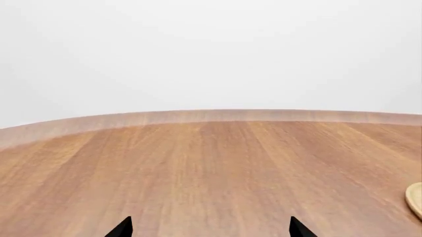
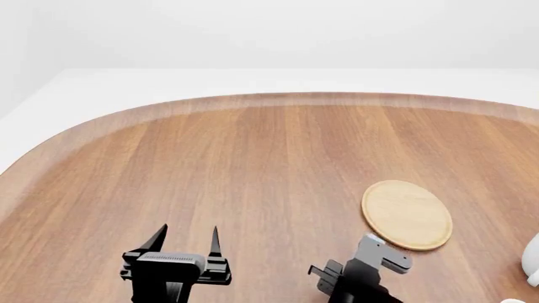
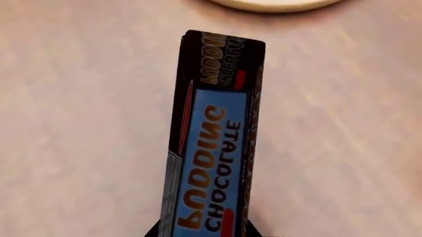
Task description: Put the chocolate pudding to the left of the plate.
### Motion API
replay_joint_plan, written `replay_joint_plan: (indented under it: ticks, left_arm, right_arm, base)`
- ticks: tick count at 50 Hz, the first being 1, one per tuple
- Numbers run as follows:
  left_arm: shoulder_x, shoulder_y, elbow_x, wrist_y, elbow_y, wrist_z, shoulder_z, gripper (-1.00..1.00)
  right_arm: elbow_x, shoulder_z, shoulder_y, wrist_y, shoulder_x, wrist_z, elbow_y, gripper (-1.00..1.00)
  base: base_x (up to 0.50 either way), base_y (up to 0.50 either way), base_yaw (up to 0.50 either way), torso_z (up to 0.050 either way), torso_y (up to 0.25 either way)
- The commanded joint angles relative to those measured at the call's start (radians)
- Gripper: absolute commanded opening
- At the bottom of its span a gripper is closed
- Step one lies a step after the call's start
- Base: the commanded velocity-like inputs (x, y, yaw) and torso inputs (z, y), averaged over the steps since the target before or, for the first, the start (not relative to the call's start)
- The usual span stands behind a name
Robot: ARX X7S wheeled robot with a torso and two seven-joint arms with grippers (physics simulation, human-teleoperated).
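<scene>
**Risk: pudding dropped onto the plate**

Clamped edge-on in the right gripper (image 3: 201, 232), chocolate pudding carton (image 3: 212, 138) hanging just short of the wooden plate (image 2: 408, 214). Released here, likely toppling flat onto the plate rim. Left gripper (image 2: 183, 243) spread wide, empty, well aside.

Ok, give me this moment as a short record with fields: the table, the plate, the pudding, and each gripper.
table: wooden, rounded edge
plate: flat on the table, empty
chocolate pudding: in the right wrist view, held on edge above the table, plate just beyond it
right gripper: near the plate's left edge, shut on the chocolate pudding
left gripper: open, holding nothing
white mug: partly in view at the table's right
</scene>
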Motion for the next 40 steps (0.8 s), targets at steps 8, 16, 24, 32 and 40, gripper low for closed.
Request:
replay_joint_plan:
  ticks: [8,16,24,32,40]
  left_arm:
    - [-0.005,0.0,-0.004,0.005,0.0,-0.005,0.006,1.0]
    - [-0.007,0.001,-0.005,0.008,0.0,-0.009,0.008,1.0]
    - [-0.008,0.0,-0.005,0.014,-0.003,-0.01,0.011,1.0]
    - [-0.009,0.0,-0.006,0.018,-0.004,-0.012,0.013,1.0]
    - [-0.014,0.004,-0.005,0.038,-0.005,-0.002,0.02,1.0]
  right_arm:
    - [0.032,-0.006,-0.004,-0.022,0.004,0.002,0.015,-1.0]
    - [0.032,-0.025,-0.023,-0.024,0.013,0.015,-0.037,-1.0]
    - [0.051,-0.035,-0.064,-0.005,0.032,0.052,-0.162,-1.0]
    - [0.068,-0.06,-0.089,0.026,0.06,0.067,-0.276,-1.0]
    - [0.091,-0.082,-0.092,0.068,0.087,0.069,-0.342,-1.0]
  base:
    - [0.0,0.0,0.0,0.0,0.0]
    - [0.0,0.0,0.0,0.0,0.0]
    - [0.0,0.0,0.0,0.0,0.0]
    - [0.0,0.0,0.0,0.0,0.0]
    - [0.0,0.0,0.0,0.0,0.0]
